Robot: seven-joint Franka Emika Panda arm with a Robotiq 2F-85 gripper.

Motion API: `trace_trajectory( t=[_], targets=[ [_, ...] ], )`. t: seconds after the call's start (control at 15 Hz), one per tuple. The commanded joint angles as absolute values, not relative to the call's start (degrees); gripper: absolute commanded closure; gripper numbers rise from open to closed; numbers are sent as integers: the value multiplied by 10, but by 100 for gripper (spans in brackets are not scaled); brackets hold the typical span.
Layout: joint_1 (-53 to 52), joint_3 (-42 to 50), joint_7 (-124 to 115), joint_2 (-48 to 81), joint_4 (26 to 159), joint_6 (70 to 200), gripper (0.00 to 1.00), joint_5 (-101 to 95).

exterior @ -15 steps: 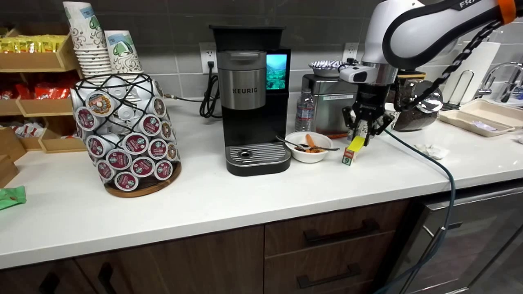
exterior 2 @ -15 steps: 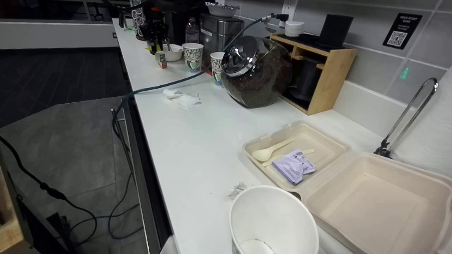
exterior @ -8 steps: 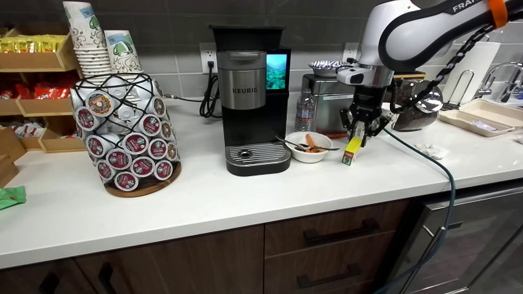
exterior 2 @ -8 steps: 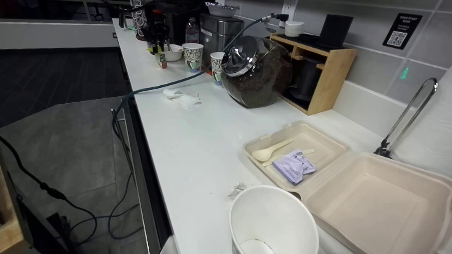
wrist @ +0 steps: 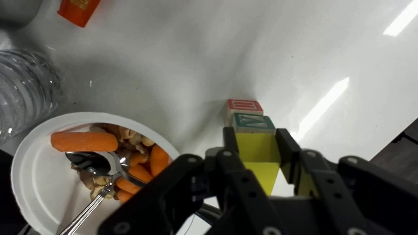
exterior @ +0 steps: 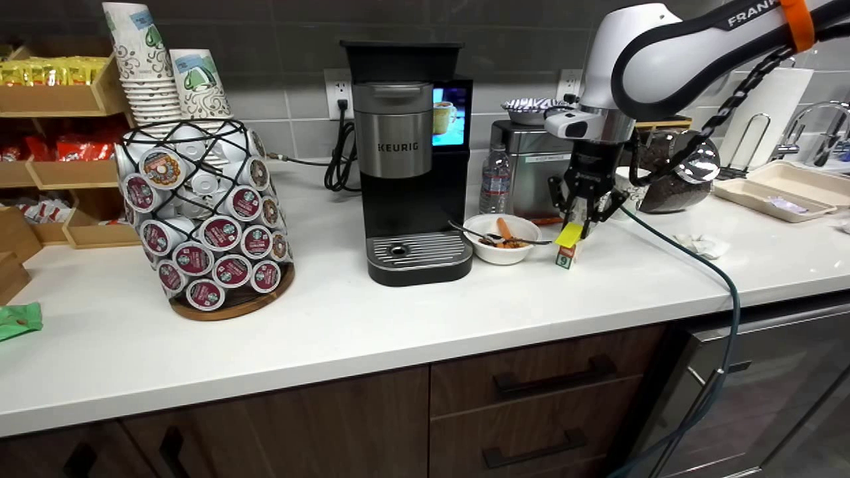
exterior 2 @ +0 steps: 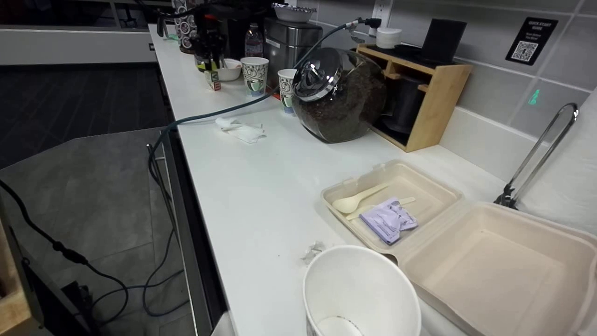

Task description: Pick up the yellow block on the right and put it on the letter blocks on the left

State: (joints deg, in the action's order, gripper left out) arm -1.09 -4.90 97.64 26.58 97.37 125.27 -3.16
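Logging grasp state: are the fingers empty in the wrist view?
No, the yellow block is held between the fingers there.

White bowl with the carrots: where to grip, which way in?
On the white bowl, I'd pinch the front rim from above, one finger inside, once the pincer has released the yellow block: in an exterior view, utensil handles cross the rim at picture left and right, leaving the front bare, and the wall flares outward.

The bent arm [exterior: 654,66] points its tool [wrist: 256,140] downward, two fingers [wrist: 230,140] clamped.
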Motion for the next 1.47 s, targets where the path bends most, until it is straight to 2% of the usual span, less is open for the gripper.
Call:
trace_trajectory(
  t=[0.0, 0.47, 0.53, 0.6, 0.67, 0.73, 1.0, 1.07, 1.27, 1.4],
  targets=[
    [-6, -53, 963, 272, 969, 1256, 91, -38],
    [-6, -53, 956, 274, 969, 1256, 91, -40],
    [-6, -53, 955, 275, 969, 1256, 87, -40],
    [-5, -54, 955, 275, 969, 1255, 41, -39],
    [-6, -53, 953, 275, 969, 1254, 41, -40],
    [-7, -53, 952, 275, 969, 1254, 36, -41],
    [-3, -55, 954, 245, 988, 1259, 5, -38],
    [0, -57, 959, 224, 1006, 1263, 0, -34],
    [8, -57, 962, 158, 1056, 1258, 0, -21],
    [20, -64, 1006, 90, 1107, 1192, 0, 9]
  ],
)
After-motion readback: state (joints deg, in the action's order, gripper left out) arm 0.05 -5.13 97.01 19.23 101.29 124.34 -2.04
